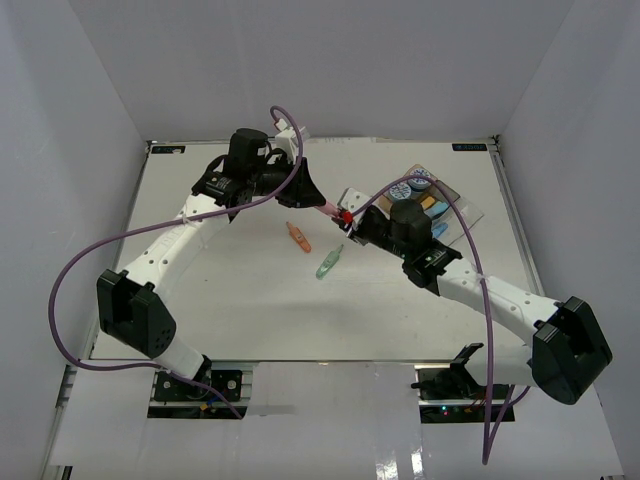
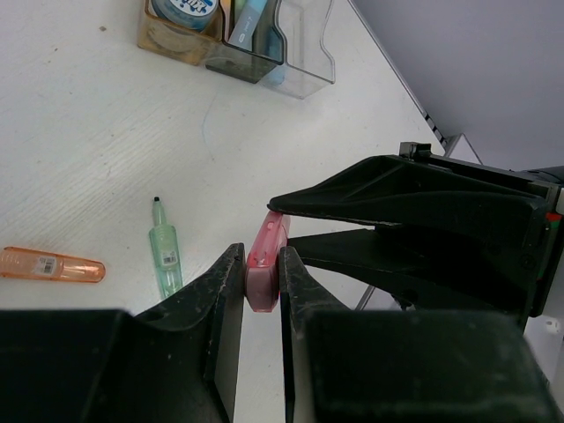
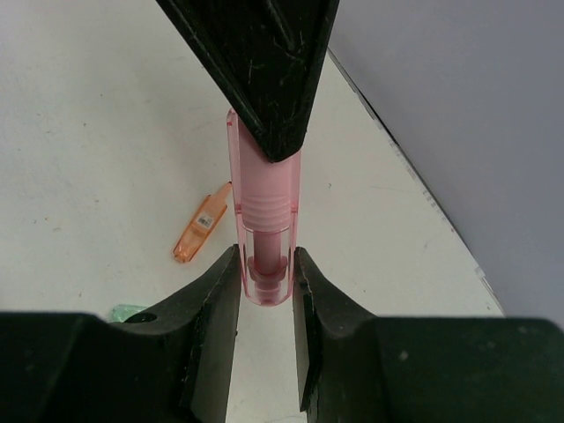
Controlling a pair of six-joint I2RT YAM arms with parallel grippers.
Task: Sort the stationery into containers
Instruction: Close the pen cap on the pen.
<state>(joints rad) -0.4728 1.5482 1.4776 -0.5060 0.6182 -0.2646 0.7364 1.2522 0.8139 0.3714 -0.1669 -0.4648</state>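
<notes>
top view only: both arms meet over the middle of the table, left gripper on the left, right gripper on the right; pink piece bridges them, off the surface
left wrist only: containers read as three joined trays, amber, smoky, clear; patterned roll in the amber one, blue piece standing in the smoky one
right wrist only: inside of the pink piece shows, with a ribbed darker core in a see-through pink shell
left hand: clamped on the pink piece, one finger on each side of it, seen end-on in the left wrist view
right hand: clamped on the opposite end of the same pink piece, both fingers touching it
pink piece look: slim, straight, translucent, short; held roughly level between the two grippers
loose stationery: orange piece and green piece lie flat on the table, apart from each other, just near of the grippers; green one has a dark tip
containers place: far right of the table, close to its right edge, behind the right arm's wrist
edges: white walls close the left, far and right sides; table rim runs right along them
open room: bare white table on the near side and the left half; purple cable loops wide on the left
</notes>
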